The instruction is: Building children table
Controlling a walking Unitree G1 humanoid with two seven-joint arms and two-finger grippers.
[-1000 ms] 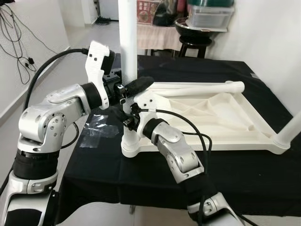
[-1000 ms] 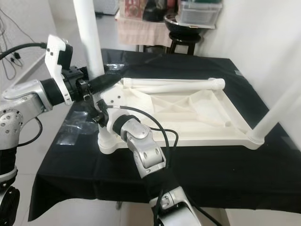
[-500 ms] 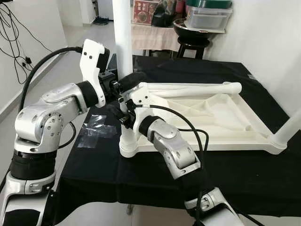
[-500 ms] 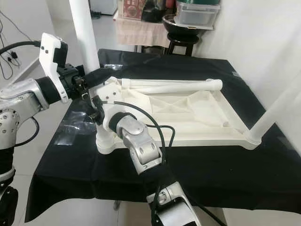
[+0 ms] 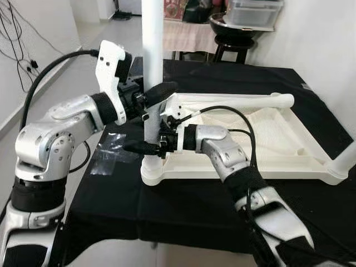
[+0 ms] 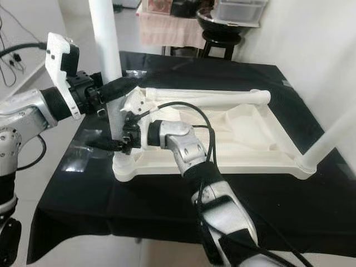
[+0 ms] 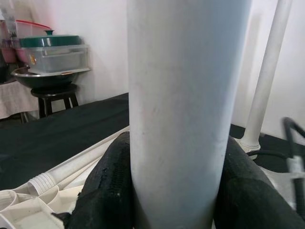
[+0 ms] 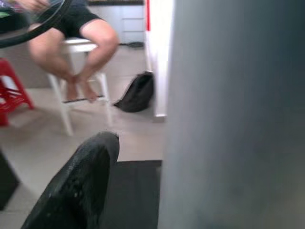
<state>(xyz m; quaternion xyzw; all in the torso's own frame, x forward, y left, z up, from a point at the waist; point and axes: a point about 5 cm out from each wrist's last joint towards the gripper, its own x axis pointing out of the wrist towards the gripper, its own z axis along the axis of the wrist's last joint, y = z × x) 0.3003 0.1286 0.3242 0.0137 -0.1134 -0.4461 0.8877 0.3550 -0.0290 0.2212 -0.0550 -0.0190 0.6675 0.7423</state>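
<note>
two grippers work the upright table leg (image 5: 152, 67) at the near-left corner socket (image 5: 151, 172) of the inverted tabletop (image 5: 267, 146) — left gripper (image 5: 158, 93) clamped on it, right gripper (image 5: 146, 148) spread around it lower down. step in hand: seating the leg; next, press or twist it home.

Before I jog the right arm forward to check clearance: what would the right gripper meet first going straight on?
Probably the leg between its fingers: the right gripper already straddles the upright table leg, pointing past the black-clothed table edge toward open floor, though depth is unclear.
</note>
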